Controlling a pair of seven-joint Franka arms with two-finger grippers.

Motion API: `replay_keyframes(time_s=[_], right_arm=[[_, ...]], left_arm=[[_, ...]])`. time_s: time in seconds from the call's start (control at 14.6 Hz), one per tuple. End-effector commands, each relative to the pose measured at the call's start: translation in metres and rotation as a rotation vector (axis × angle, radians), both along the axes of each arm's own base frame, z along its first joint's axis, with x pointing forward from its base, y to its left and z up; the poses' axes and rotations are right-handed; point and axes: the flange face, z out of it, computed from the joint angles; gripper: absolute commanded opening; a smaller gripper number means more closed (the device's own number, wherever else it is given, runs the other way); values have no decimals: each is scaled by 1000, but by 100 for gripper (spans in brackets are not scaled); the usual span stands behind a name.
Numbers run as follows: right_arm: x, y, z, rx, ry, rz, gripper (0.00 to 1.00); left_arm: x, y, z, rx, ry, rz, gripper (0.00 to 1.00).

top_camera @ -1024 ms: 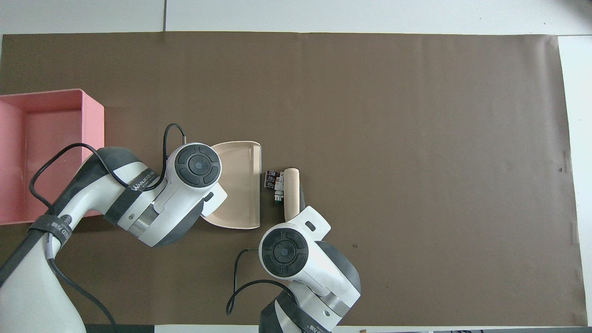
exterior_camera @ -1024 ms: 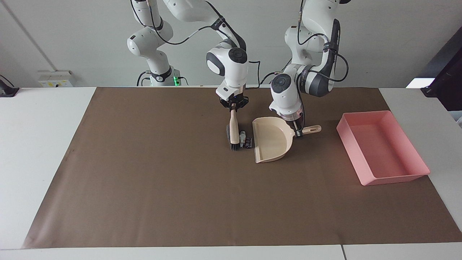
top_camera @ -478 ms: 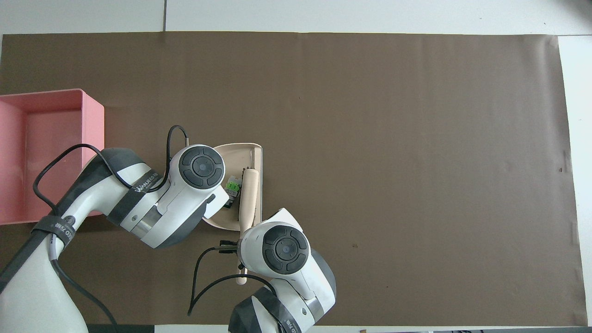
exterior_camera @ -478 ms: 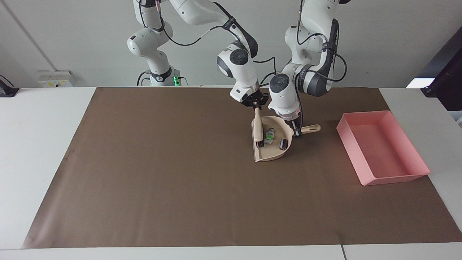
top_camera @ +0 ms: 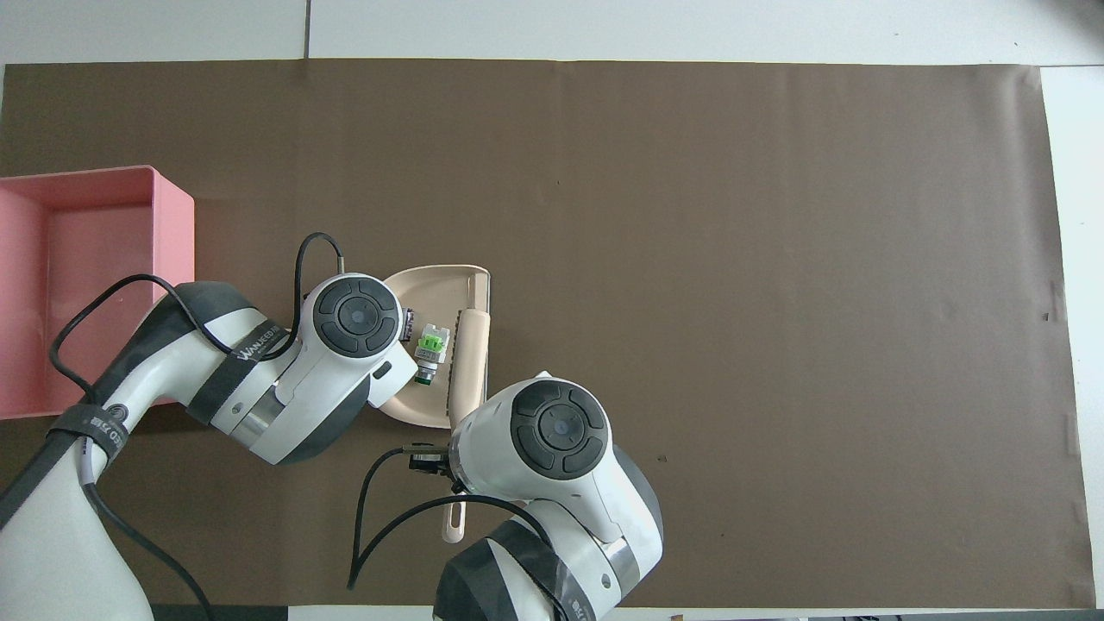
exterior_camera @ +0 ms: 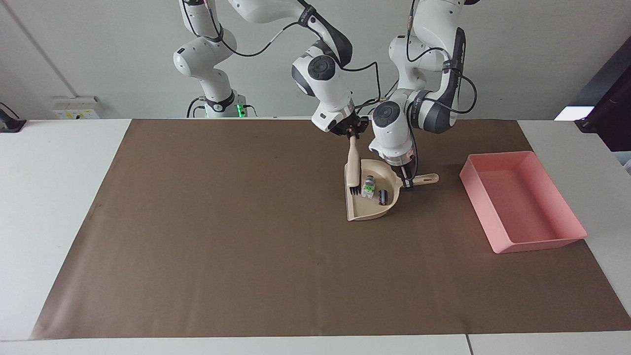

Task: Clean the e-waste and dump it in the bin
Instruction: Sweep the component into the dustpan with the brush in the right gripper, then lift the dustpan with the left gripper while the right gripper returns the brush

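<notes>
A plain pale wall (exterior_camera: 98, 59) is filling the frame's top; a brown mat (exterior_camera: 246, 246) is covering the white table (exterior_camera: 49, 197); something dark, perhaps a monitor (exterior_camera: 609, 118), is sitting upper right.

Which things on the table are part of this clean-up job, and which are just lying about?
In the job:
- e-waste in the dustpan
- brush, in the right hand
- dustpan handle, at the left hand
- pink bin

Just there:
- brown mat
</notes>
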Motion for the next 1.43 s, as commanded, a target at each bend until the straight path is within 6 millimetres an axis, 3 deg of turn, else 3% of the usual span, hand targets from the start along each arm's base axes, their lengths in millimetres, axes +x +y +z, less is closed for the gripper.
replay_keyframes(time_s=[0.0, 0.14, 0.41, 0.61, 0.89, 1.09, 1.37], right_arm=[[9, -48, 34, -83, 2, -13, 0], [30, -105, 56, -165, 14, -32, 0], [81, -256, 72, -226, 59, 17, 0], [100, -354, 63, -299, 45, 146, 0], [104, -468, 35, -332, 5, 269, 0], [97, -522, -4, -334, -30, 266, 0], [100, -538, -38, -331, -31, 237, 0]], left_arm=[[-7, 15, 0, -48, -34, 3, 0], [-3, 19, 2, -101, 0, 15, 0], [12, 59, 39, -231, 32, 30, 0], [27, 87, 61, -282, 60, 44, 0], [59, 133, 113, -322, 84, 35, 0], [79, 179, 144, -324, 76, 18, 0], [101, 270, 178, -311, 40, 25, 0]])
